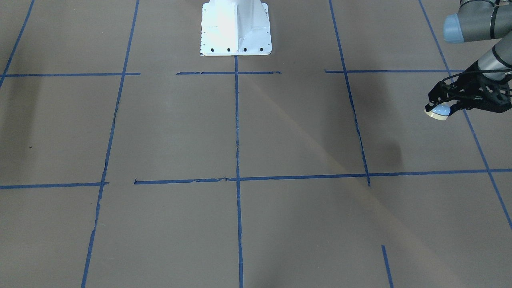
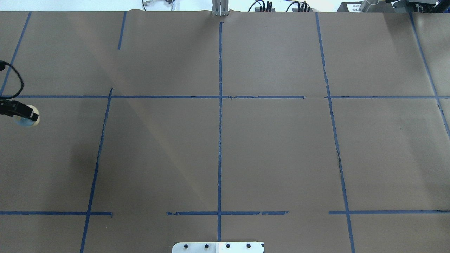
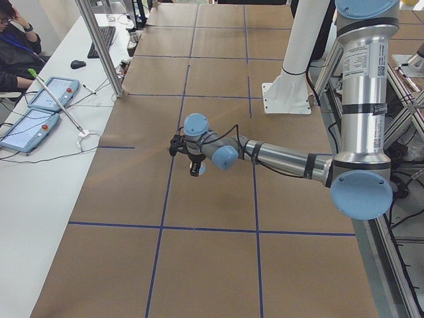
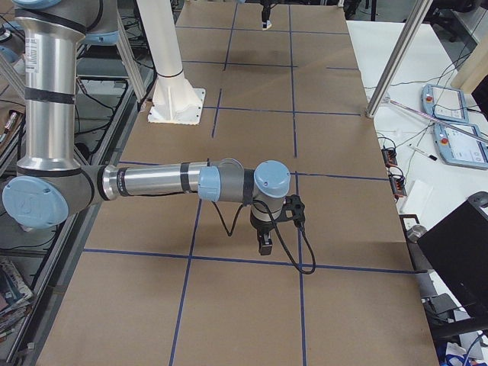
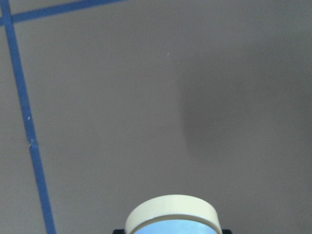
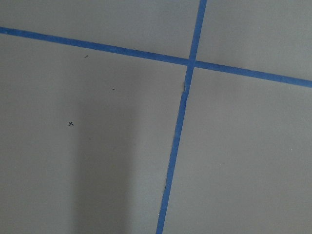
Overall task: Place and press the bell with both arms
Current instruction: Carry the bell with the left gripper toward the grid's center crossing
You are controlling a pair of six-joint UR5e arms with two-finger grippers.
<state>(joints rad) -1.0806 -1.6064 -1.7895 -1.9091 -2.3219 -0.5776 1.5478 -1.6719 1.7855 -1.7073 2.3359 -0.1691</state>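
Left wrist-mounted view: the bell (image 5: 170, 210) is clamped in my left gripper (image 1: 440, 106), cream base ring facing the table (image 5: 146, 87) below, not touching. The shadow under it says it's aloft. The dome is smooth, light-blue, round and looks rigid; the button is hidden. The table is flat matte brown paper crossed by blue tape lines (image 5: 25, 126). My guess for the next move is sideways to the middle of the table, base flat. Farther off, my right gripper (image 4: 264, 244) hangs low over the paper, well apart from the bell. I can't tell if it's wide or closed. The left arm is nearer.
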